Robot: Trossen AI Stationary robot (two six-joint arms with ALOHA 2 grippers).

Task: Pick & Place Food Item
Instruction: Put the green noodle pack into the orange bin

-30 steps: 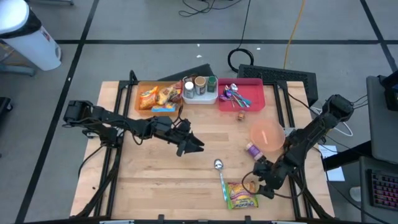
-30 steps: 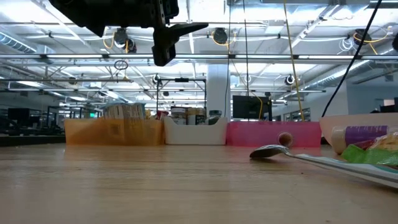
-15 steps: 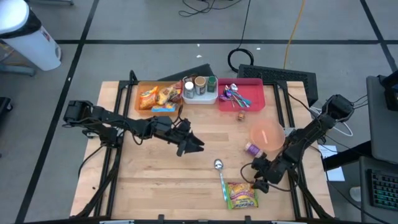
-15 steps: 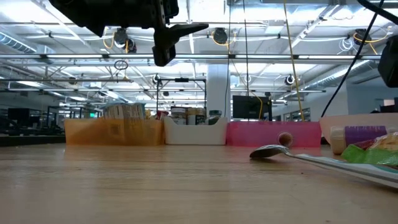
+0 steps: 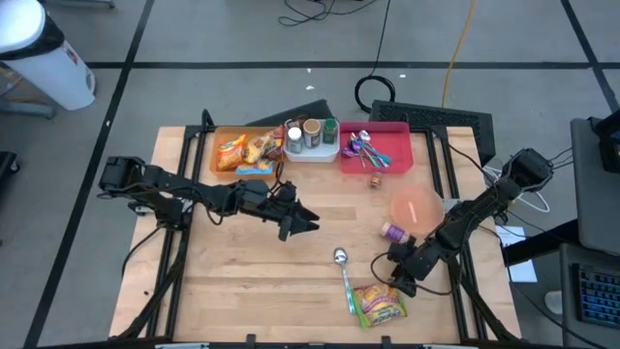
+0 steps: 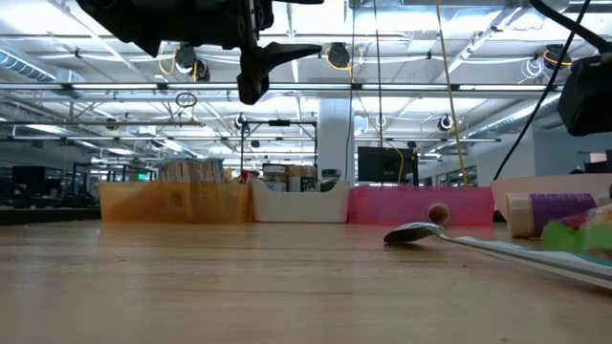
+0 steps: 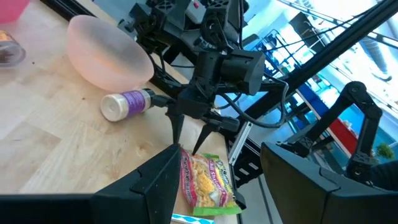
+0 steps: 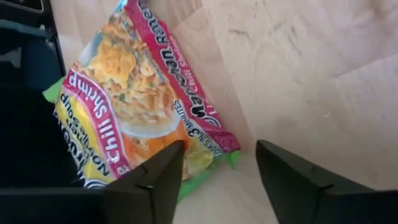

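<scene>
The ramen packet (image 8: 134,106), printed pink, yellow and green with a noodle-bowl picture, lies flat near the table's (image 5: 242,281) front edge, beside a spoon (image 5: 345,276). The right gripper (image 5: 395,283) hangs just over its corner with fingers spread and the packet's edge between them. The left gripper (image 5: 308,224) hovers mid-table, fingers also parted but empty.

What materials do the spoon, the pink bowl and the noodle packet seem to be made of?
The spoon seems to be polished metal: its bowl glints silver in the low view. The pink bowl looks like frosted, translucent plastic with a soft matte surface. The noodle packet appears to be thin glossy plastic film, printed and slightly crinkled. None of this is certain by sight alone.
</scene>
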